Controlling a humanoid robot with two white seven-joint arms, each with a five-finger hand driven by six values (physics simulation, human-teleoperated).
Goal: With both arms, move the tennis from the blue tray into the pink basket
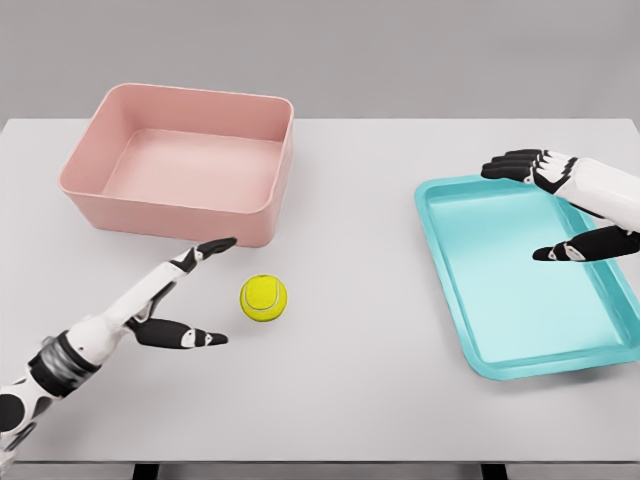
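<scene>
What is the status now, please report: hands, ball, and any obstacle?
Left hand open, beside tennis ball, not touching. Right hand open over blue tray. Ball on table, outside tray, in front of pink basket. No obstacle between.

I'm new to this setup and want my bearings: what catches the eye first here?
A yellow tennis ball lies on the white table, outside both containers, just right of the open left hand. Behind it sits the pink basket; at right, the open right hand hovers over the blue tray.

one tennis ball point(263, 297), one basket point(182, 165), one tray point(520, 270)
</scene>
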